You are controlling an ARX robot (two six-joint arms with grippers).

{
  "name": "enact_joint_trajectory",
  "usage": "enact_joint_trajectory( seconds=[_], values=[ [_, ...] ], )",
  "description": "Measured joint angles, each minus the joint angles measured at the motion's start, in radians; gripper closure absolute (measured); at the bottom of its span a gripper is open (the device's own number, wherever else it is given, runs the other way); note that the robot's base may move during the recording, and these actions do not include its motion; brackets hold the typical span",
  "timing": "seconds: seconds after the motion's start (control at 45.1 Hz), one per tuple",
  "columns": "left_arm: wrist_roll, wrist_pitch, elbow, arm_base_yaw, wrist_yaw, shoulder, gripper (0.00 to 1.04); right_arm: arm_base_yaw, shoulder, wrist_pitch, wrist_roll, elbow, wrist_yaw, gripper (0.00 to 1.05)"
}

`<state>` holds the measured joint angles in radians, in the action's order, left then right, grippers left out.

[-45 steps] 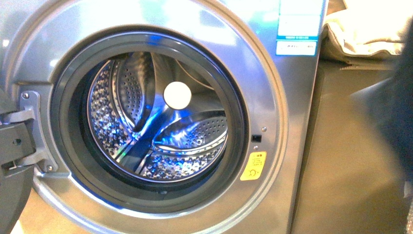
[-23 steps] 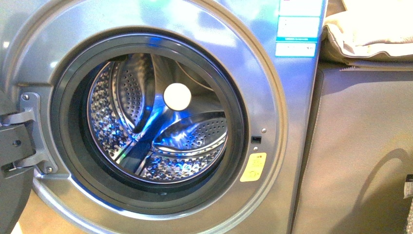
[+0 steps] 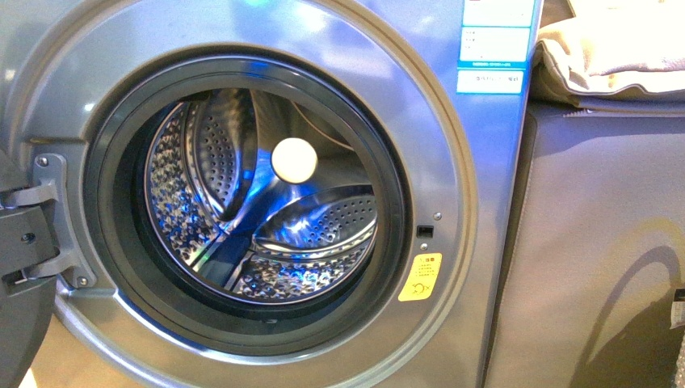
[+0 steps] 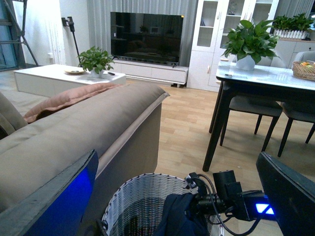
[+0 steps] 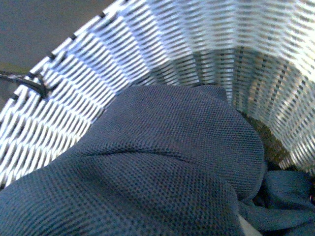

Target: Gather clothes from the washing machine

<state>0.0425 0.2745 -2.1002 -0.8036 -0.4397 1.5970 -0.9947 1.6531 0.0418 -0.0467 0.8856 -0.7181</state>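
One garment only: the clothes, navy, lie bunched w/ no clear long axis inside the woven basket, lower centre of left wrist view. The right gripper is right on them, fingers buried in fabric, so grip can't be told. The left gripper gapes wide, empty, farther off. The washing machine drum looks bare.

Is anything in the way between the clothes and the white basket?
Nothing visible. The clothes hang inside the open mouth of the basket, with its woven wall around them and no lid or other thing between.
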Motion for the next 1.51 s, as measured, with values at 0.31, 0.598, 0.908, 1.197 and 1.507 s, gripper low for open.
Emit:
enact_joint_trajectory(
  seconds=[0.31, 0.598, 0.908, 1.197, 1.507],
  values=[
    [0.0, 0.0, 0.0, 0.0, 0.0, 0.0, 0.07, -0.024, 0.354, -0.075, 0.185, 0.147, 0.018, 0.98],
    [0.0, 0.0, 0.0, 0.0, 0.0, 0.0, 0.07, 0.014, 0.381, -0.063, 0.282, 0.142, -0.021, 0.98],
    [0.0, 0.0, 0.0, 0.0, 0.0, 0.0, 0.07, 0.05, 0.339, 0.144, 0.407, 0.039, 0.013, 0.58],
    [0.0, 0.0, 0.0, 0.0, 0.0, 0.0, 0.07, 0.098, 0.072, 0.15, 0.441, -0.119, -0.109, 0.08],
    [0.0, 0.0, 0.0, 0.0, 0.0, 0.0, 0.07, 0.148, -0.23, 0.198, 0.431, -0.235, -0.162, 0.08]
  ],
)
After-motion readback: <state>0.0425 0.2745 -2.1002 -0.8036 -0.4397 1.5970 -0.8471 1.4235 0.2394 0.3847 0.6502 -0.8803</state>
